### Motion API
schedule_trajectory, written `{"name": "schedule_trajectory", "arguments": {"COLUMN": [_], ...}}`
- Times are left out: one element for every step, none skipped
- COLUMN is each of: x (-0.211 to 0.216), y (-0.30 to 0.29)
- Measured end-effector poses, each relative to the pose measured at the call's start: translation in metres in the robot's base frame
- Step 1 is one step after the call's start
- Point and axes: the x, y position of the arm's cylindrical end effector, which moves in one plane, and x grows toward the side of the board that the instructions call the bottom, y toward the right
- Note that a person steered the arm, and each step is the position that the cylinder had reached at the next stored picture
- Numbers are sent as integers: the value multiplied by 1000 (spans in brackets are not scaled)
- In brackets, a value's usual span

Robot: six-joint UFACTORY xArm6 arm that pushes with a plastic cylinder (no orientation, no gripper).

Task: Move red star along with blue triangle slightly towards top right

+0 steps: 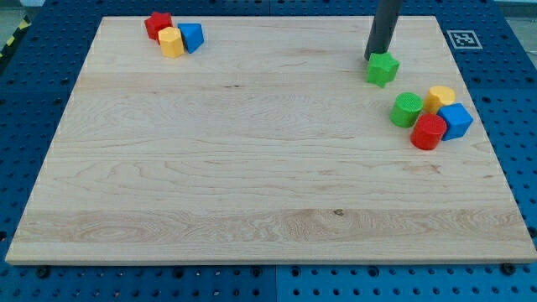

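My tip (375,57) had no jaws; it touched the green star (383,69), far from the red star (157,24) and blue triangle (192,37).

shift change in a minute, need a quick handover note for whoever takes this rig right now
My tip sits at the view's top right, touching or nearly touching the upper left of the green star.
The red star and blue triangle are at the view's top left, clustered with a yellow block.
Done: nothing shows as done; my tip is far from that cluster.
Left: bring my tip to the pair's lower left and push both slightly towards the top right.
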Motion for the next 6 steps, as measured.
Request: {"name": "schedule_trajectory", "arguments": {"x": [25,40,41,42,42,34], "y": [-11,-12,-40,-121,-213,-305]}}
